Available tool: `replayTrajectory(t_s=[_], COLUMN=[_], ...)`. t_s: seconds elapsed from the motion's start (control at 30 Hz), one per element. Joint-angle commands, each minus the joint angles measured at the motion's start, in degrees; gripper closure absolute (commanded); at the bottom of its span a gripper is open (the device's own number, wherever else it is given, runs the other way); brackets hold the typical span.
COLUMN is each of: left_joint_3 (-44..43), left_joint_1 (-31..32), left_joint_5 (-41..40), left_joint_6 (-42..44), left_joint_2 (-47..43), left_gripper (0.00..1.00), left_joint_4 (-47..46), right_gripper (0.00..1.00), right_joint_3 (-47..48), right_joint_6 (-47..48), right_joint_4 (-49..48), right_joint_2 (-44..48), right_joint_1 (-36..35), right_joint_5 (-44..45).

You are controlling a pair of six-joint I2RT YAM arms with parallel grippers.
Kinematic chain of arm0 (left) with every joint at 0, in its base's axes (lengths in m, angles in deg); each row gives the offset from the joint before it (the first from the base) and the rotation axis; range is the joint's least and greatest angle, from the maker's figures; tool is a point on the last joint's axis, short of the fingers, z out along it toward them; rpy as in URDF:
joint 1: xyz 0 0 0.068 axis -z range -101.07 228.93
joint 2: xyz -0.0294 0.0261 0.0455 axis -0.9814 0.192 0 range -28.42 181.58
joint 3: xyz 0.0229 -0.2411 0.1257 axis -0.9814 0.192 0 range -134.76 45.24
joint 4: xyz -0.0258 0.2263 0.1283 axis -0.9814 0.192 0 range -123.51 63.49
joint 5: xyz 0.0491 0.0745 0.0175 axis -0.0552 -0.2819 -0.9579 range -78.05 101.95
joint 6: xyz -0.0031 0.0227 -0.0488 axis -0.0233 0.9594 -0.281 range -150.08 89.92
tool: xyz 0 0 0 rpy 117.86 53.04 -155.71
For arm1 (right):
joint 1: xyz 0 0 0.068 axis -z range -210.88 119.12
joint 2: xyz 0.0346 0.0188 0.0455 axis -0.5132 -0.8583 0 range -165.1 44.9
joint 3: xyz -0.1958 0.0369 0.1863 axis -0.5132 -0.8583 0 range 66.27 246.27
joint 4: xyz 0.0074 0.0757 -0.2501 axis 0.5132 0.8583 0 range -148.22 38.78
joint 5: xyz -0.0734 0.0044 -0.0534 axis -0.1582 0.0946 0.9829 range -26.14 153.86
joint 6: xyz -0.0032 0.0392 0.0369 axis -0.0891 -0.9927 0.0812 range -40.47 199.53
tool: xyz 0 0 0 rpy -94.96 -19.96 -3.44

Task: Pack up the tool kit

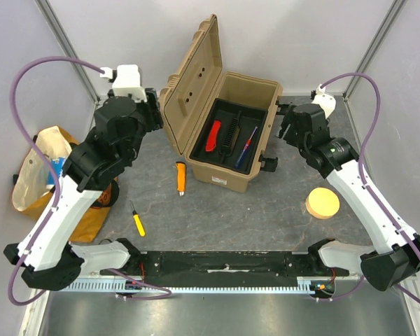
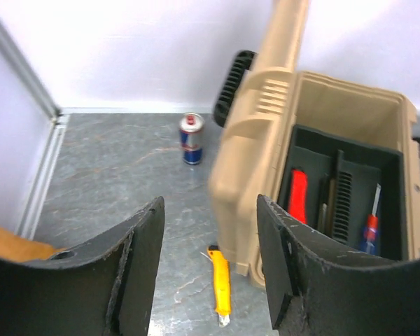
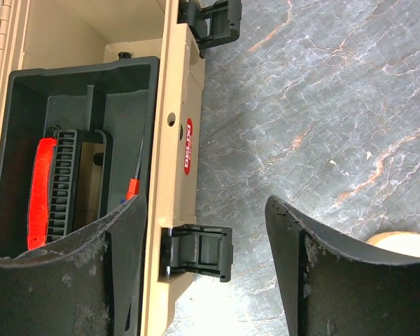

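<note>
1. The left arm [image 1: 77,182] reaches up and forward, its wrist beside the raised lid of the toolbox [image 1: 227,175]. The left fingers [image 2: 129,269] stand apart, holding nothing.
2. The right arm [image 1: 350,189] bends in toward the toolbox's right wall. The right fingers [image 3: 91,280] are spread and empty above a black latch [image 3: 196,252].
3. The toolbox stands open mid-table [image 1: 266,210], with a red knife [image 1: 213,135] in its black tray [image 1: 234,106].
4. A yellow knife [image 1: 181,177] and a yellow screwdriver [image 1: 138,221] lie on the table.

Knife [image 1: 213,136] in toolbox [image 1: 248,94]; cutter [image 1: 181,177] just before toolbox; screwdriver [image 1: 138,222] front-left; disc [image 1: 323,203] right.
</note>
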Motion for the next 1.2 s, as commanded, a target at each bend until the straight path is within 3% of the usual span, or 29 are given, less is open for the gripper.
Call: replayTrajectory(t_s=[0.0, 0.1, 0.23, 0.4, 0.53, 0.73, 1.03, 1.17], left_joint_3=[1.9, -0.1, -6.1, -1.5, 6.4, 24.0, 45.4, 52.9], left_joint_1=[-1.5, -6.6, -22.0, -30.0, -34.1, -35.2, -35.2, -35.2], left_joint_5=[-12.9, -13.1, 3.3, 16.1, 21.7, 18.5, 26.4, 21.7], left_joint_6=[-4.7, -11.6, -19.9, -20.1, -20.6, -23.7, -29.2, -31.1], left_joint_2=[-3.6, -1.1, 6.3, 11.7, 13.2, 8.8, 3.4, 1.3], left_gripper=[0.38, 0.38, 0.38, 0.37, 0.37, 0.34, 0.30, 0.25], left_joint_4=[-4.1, 3.4, 15.7, 17.3, 16.9, 15.7, 11.5, 9.3], right_gripper=[0.25, 0.24, 0.25, 0.25, 0.24, 0.24, 0.24, 0.24], right_joint_3=[0.3, 0.5, 0.7, 0.6, 0.0, -0.5, -1.1, -1.2], right_joint_6=[0.8, 1.0, 1.0, 1.2, 1.0, 0.8, 0.2, 0.3], right_joint_4=[-1.7, -1.8, -1.9, -1.8, -1.7, -1.8, -1.8, -1.8], right_joint_2=[-0.3, -0.6, -0.9, -0.7, -0.6, -0.7, -1.3, -1.2], right_joint_1=[0.5, 0.4, 0.5, 0.5, 0.5, 0.9, 1.4, 1.4], right_joint_5=[-0.5, -0.6, -1.1, -0.9, -0.5, -0.5, -1.0, -1.1])
